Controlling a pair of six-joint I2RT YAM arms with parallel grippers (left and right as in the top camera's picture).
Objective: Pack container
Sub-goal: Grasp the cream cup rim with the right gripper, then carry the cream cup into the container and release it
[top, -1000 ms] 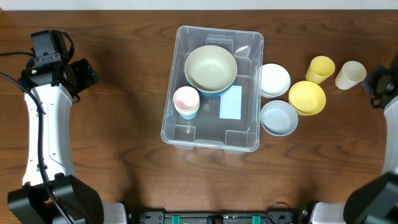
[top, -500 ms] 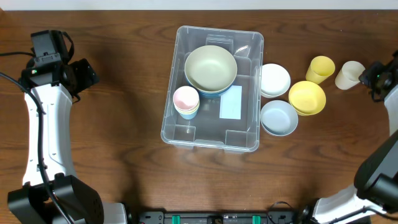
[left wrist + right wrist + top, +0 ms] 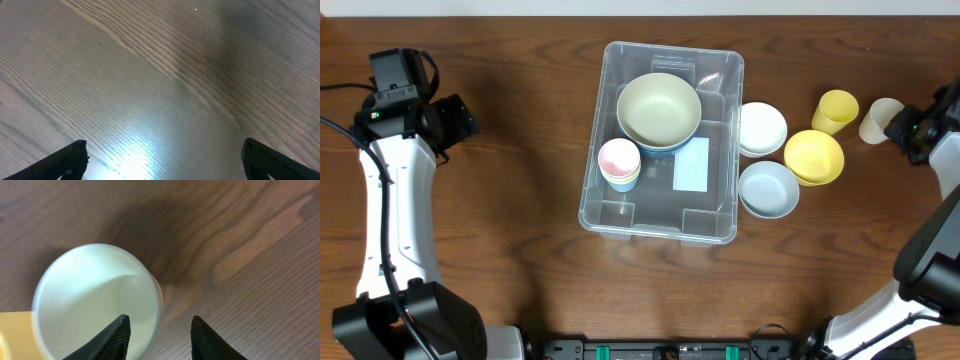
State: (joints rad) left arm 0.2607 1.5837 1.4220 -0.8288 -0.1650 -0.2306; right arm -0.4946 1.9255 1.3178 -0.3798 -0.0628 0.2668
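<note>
Overhead, the container [image 3: 660,140] sits at mid-table. It holds a pale green bowl [image 3: 659,108] at its far end, a pink cup [image 3: 619,160] by its left wall and a pale blue label [image 3: 691,165] on its base. Just right of it lie a white bowl [image 3: 761,128] and a blue bowl [image 3: 768,188], then a yellow bowl [image 3: 814,157], a yellow cup [image 3: 836,110] and a cream cup [image 3: 878,120] near the right edge.

The right wrist view shows the right gripper [image 3: 159,335] at the cream cup. Its fingers [image 3: 111,336] are partly spread and straddle the cup's rim, one over the inside and one outside, with a gap showing on each side.

In the left wrist view the left gripper [image 3: 162,160] hangs over bare table [image 3: 165,75], well left of the container, fingers spread wide with nothing between them.
</note>
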